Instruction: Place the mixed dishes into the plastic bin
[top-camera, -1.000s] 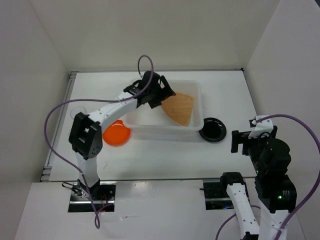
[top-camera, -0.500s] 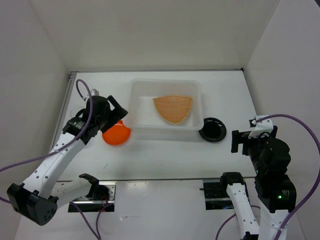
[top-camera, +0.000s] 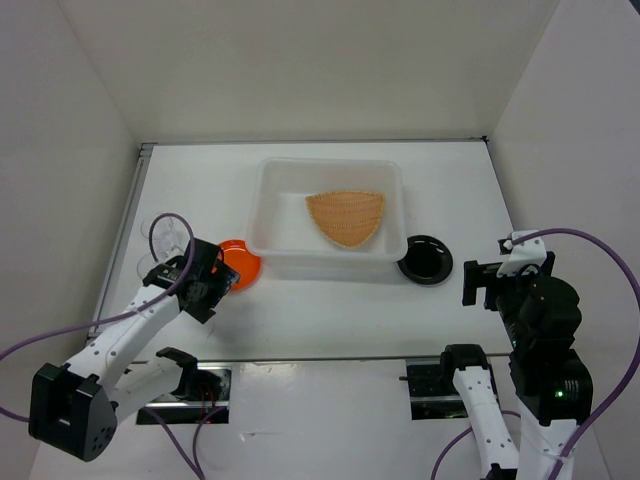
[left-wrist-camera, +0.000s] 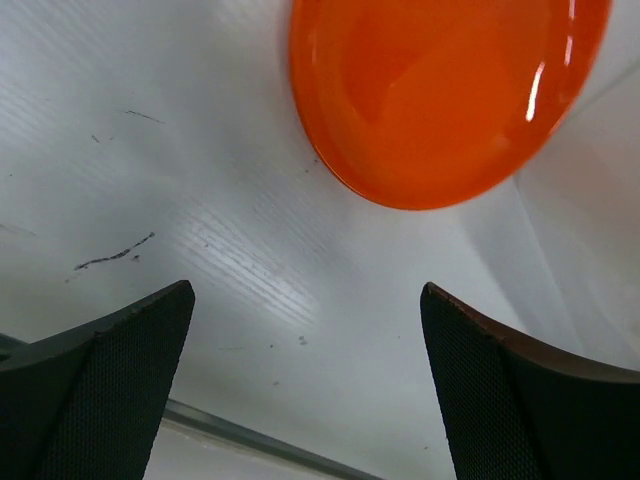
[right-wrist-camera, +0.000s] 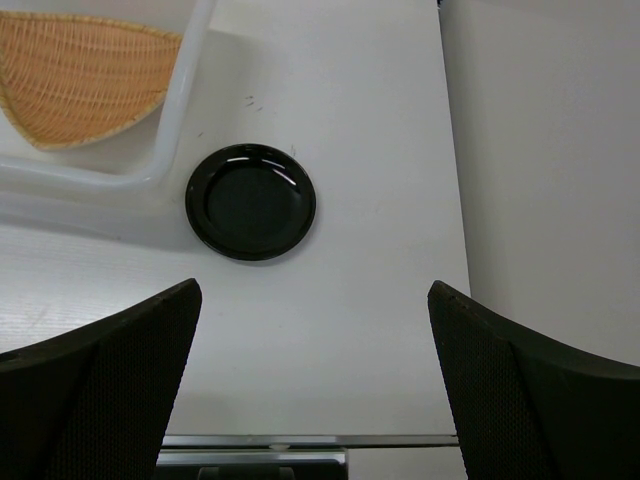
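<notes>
Two sets of jaws show, both parted and gripping nothing. The left jaws stand wide apart and low over the surface (left-wrist-camera: 200, 200), with the small orange round dish (left-wrist-camera: 440, 90) lying just ahead and to the right, not touched by either finger. Behind them, the left arm (top-camera: 140, 325) stretches low from its base at the near left, its forearm slanting toward the far right and a purple cable (top-camera: 60, 335) looping off it. The right jaws are spread just as wide, high above the small black round dish (right-wrist-camera: 250, 202). The right arm (top-camera: 535, 330) is folded upright over its base at the near right.

From above, the orange dish (top-camera: 240, 263) sits flat just beside the near left corner of the plastic bin (top-camera: 320, 264). Whether it touches the wall cannot be told. The black dish (top-camera: 425, 259) sits just beside the near right corner. The tan woven plate (top-camera: 347, 217) lies inside the bin, toward its right half, point toward the near wall.

Bare surface runs between the bin and the near edge. White walls (top-camera: 70, 110) close the left, far and right sides. Dark scuffs mark the surface under the left jaws.
</notes>
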